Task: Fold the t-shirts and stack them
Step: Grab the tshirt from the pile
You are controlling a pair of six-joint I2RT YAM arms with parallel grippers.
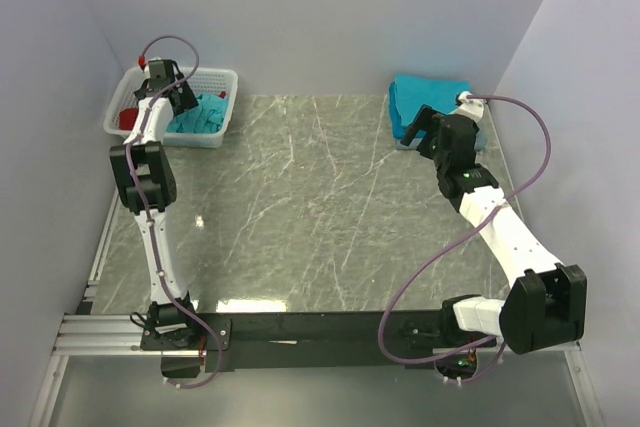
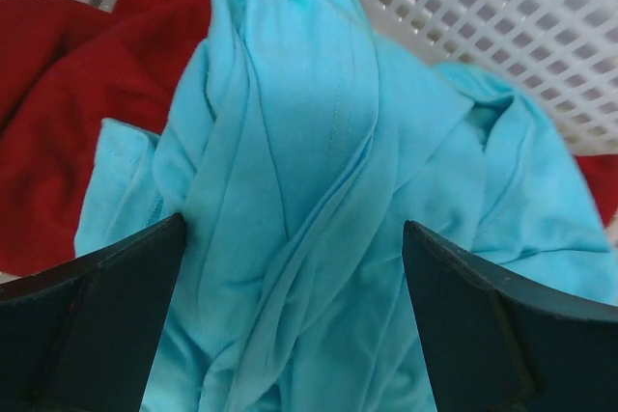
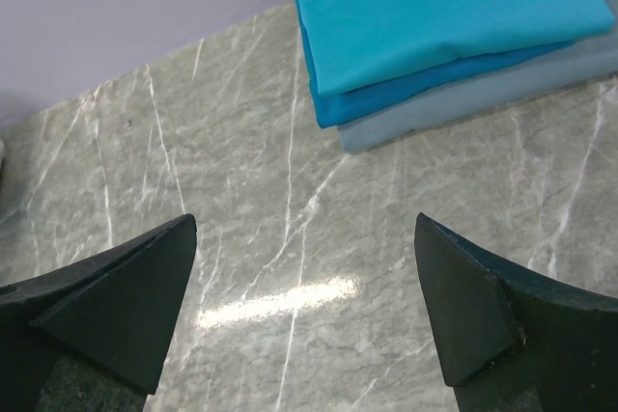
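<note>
Well right of the basket (image 2: 483,7), the right end effector (image 3: 304,221) hangs over the table (image 3: 193,142), fingers apart, with folded t-shirts (image 3: 435,16) stacked just beyond it. Inside the basket a crumpled t-shirt (image 2: 290,123) lies on red cloth (image 2: 68,94), the left end effector (image 2: 293,227) spread wide just above it.

**Grey-green marbled bench (image 1: 320,217) with a basket at one far corner and a folded stack at the other**

The stone is streaked with thin white veins and shows a pale patch of glare near its front edge. A white lattice basket (image 1: 230,97) stands on it at the far left, near the left wall. At the far right, near the back wall, the stack of folded t-shirts (image 1: 425,95) lies flat. A grey piece (image 3: 463,103) touches the stone, a deeper blue piece (image 3: 425,84) lies on that, and a turquoise piece (image 3: 435,7) is on top. Basket and stack are well apart.
</note>
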